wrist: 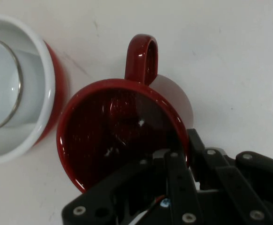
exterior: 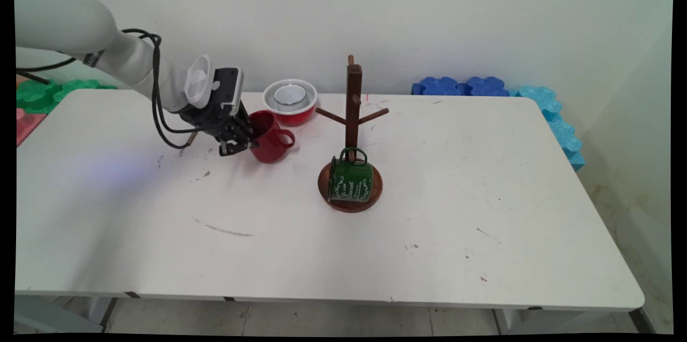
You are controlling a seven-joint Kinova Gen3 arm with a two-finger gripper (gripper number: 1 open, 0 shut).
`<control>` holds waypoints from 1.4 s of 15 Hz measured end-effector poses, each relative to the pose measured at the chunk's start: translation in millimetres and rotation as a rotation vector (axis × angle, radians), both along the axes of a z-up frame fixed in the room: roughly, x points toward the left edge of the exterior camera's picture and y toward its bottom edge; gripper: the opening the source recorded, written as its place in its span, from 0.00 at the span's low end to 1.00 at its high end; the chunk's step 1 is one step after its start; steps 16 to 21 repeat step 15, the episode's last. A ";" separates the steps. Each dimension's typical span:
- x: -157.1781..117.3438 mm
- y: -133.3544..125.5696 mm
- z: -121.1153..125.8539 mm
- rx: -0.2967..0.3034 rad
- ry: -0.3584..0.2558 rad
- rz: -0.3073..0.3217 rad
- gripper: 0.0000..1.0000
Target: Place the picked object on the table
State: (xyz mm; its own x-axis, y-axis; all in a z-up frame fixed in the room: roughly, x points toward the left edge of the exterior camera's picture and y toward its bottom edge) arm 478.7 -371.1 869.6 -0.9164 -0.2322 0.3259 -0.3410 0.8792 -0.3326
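Main view first: nearest the camera lay a bare stretch of the white table (exterior: 333,256), scuffed with grey marks. Further in, right of centre, a green enamel mug (exterior: 350,181) hung by its handle from a low peg of a wooden mug tree (exterior: 352,111), its handle up against the post and its white lettering facing the camera. The tree's other pegs stuck out left and right above the mug, with nothing hanging from them.

Left of the tree and a little further back stood a red mug (exterior: 271,138), upright, handle pointing right toward the tree. The gripper (exterior: 236,140) was at this mug's left rim, reaching down from the arm at upper left. In the hand view the red mug (wrist: 120,131) filled the middle, seen from above, its handle pointing to the top of the picture; one finger (wrist: 176,164) reached inside the mug and the other (wrist: 197,150) lay outside the wall, so the rim sat between them — clamped on the wall, as far as the view showed.

Just behind the red mug stood a red bowl (exterior: 290,101) with a white inside and a smaller white dish in it; the hand view had the bowl (wrist: 47,84) close beside the mug, not touching.

Furthest back, blue foam blocks (exterior: 464,86) and green foam pieces (exterior: 40,94) lay against the wall.
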 end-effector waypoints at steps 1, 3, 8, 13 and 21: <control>0.1 -0.1 -1.7 0.000 -0.002 -0.002 0.00; 0.5 -0.1 -4.8 0.001 -0.007 -0.007 0.00; 1.2 0.8 -10.5 0.004 -0.013 -0.017 1.00; 2.7 2.3 -13.3 0.005 -0.017 -0.024 1.00; 3.6 3.1 -13.4 0.005 -0.018 -0.027 1.00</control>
